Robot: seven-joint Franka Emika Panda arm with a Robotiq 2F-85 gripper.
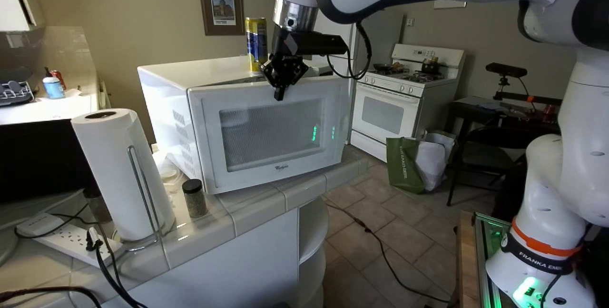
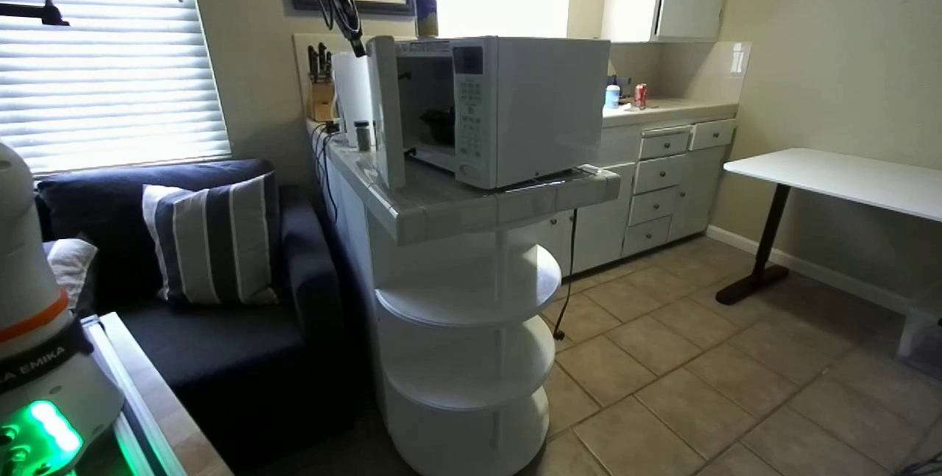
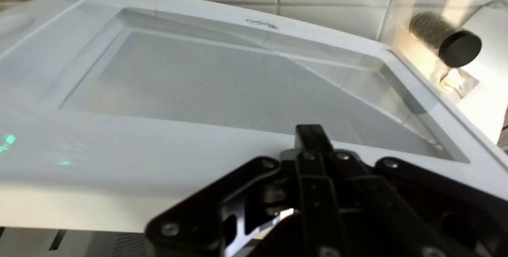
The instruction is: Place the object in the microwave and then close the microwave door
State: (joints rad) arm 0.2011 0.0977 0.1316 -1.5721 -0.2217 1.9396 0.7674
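One black end effector (image 3: 313, 140) — tips pressed together, nothing held — hangs at the outer face of the microwave door (image 1: 271, 134), contact unclear, likely placed to push it closed. The door, smooth white around a fine-mesh window (image 3: 238, 90), stands ajar. Behind it, the boxy microwave (image 2: 548, 104) sits on a glossy tiled worktop (image 2: 508, 207); a dark, rounded object (image 2: 440, 125), partly hidden, probably the task's, rests inside.

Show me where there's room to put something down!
On top of the microwave, between the can and the edge nearest the paper roll. Also the counter between microwave and open door, but that could block closing. It's crowded around the paper roll, jar and power strip.
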